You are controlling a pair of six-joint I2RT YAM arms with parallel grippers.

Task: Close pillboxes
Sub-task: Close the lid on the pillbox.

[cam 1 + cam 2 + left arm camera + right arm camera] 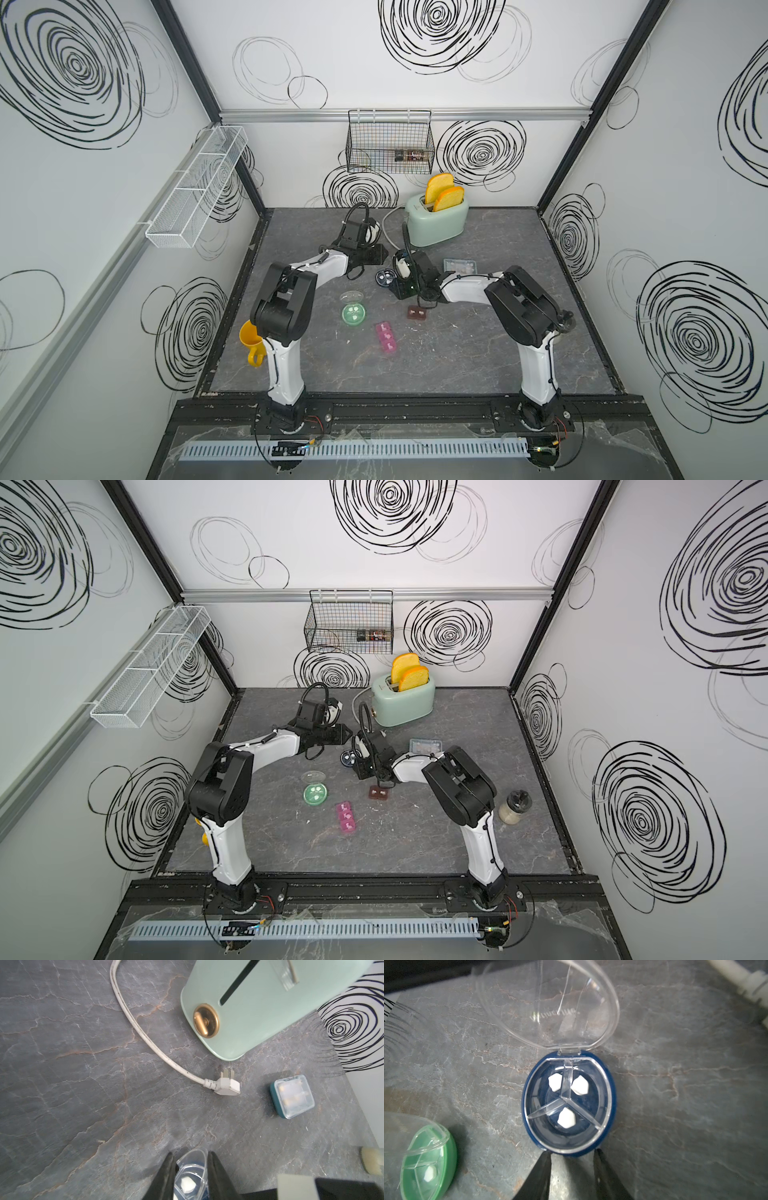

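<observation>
Pillbox, round navy [566, 1105]: open, near the middle of the table [457, 357], between both tools; closing step in hand.

Its clear lid [550, 1007] stands up from the hinge over three cells, one white pill in each. Left tool [190, 1154] is open around the lid's free edge, going by the left wrist view. Right tool [573, 1152] sits at the base's front rim, jaws a little apart, holding nothing. Next move, as judged: fold the lid over its hinge and press until it snaps, with the base braced against sliding. Nearby: round green pillbox [428, 1159], lid also open; clear-blue rectangular pillbox [292, 1096], lid down; pink strip [386, 338] and brown two-cell box [417, 312], lids too small to judge. Toaster [259, 1007] and its loose plug [227, 1086] lie just behind; yellow mug [251, 340] is well apart.
</observation>
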